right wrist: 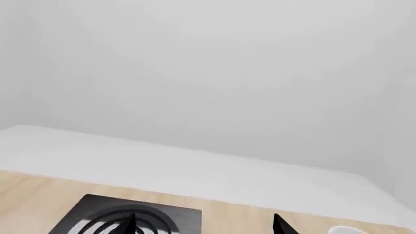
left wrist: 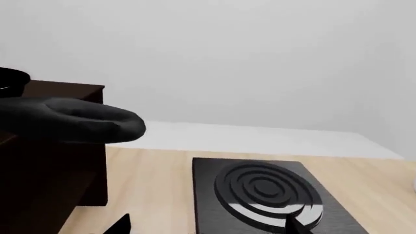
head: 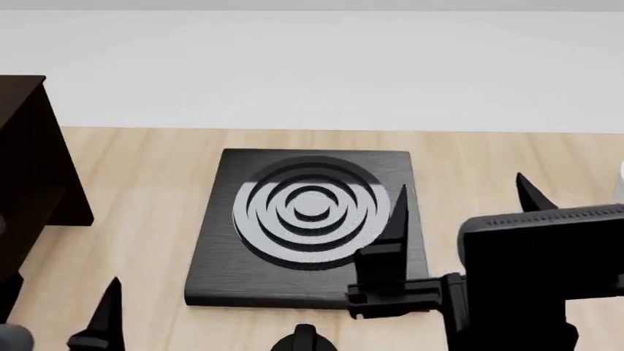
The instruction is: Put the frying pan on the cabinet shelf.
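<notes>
Small round black frying pan (left wrist: 71, 121): only what looks like its long black handle seen in left wrist view, poking out beside dark brown wooden cabinet (left wrist: 46, 185). Left end effector (left wrist: 209, 225) apart, empty. Probably stiff, a bit heavy, slippery; best held by handle. Head view: no pan; right end effector (head: 460, 189) apart. Right wrist view: no pan either.

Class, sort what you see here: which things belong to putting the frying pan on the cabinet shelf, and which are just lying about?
For the job:
cabinet
dark rounded shape by it, perhaps the pan's handle

Just lying about:
burner plate
pale object, too cut off to name
</notes>
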You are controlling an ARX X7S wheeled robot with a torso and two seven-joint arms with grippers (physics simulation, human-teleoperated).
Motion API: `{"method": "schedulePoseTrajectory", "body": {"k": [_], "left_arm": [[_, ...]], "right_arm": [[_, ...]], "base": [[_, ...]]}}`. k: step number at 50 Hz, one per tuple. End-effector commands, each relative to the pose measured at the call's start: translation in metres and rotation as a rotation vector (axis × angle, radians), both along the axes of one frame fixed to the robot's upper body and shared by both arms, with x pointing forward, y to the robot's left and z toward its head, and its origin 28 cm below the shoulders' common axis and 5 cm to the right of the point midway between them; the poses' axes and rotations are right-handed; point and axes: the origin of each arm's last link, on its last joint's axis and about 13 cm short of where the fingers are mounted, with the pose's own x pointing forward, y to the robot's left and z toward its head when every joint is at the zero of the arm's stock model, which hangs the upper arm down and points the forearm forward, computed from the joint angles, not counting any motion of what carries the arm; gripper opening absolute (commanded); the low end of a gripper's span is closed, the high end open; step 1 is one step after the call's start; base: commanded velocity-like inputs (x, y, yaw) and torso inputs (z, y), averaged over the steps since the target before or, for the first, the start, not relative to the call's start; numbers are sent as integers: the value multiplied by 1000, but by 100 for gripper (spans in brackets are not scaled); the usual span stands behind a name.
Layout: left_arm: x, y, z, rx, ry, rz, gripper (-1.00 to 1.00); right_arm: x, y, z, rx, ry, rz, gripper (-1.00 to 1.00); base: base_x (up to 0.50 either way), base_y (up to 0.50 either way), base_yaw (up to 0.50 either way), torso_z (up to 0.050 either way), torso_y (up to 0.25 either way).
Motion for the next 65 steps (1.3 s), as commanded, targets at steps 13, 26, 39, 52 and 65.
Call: {"method": "schedulePoseTrajectory", "body": {"k": [13, 26, 39, 52, 65], "left_arm": [[-1, -2, -2, 20, 2, 7, 100], [-1, -6, -6, 22, 22, -3, 100], [2, -7, -18, 16, 72, 28, 100], [11, -17, -14, 25, 75, 2, 100], [22, -28, 10, 25, 40, -41, 100]], "right_arm": [[-24, -31, 14, -41, -32, -160, 100], [-27, -36, 10, -33, -27, -190, 100], [-15, -41, -21, 1, 55, -184, 100], [-11, -42, -30, 13, 76, -177, 100], [-7, -33, -26, -8, 79, -129, 100]], "base": [[0, 0, 0, 0, 0], [0, 0, 0, 0, 0], [0, 0, 0, 0, 0], [0, 0, 0, 0, 0], [0, 0, 0, 0, 0]]}}
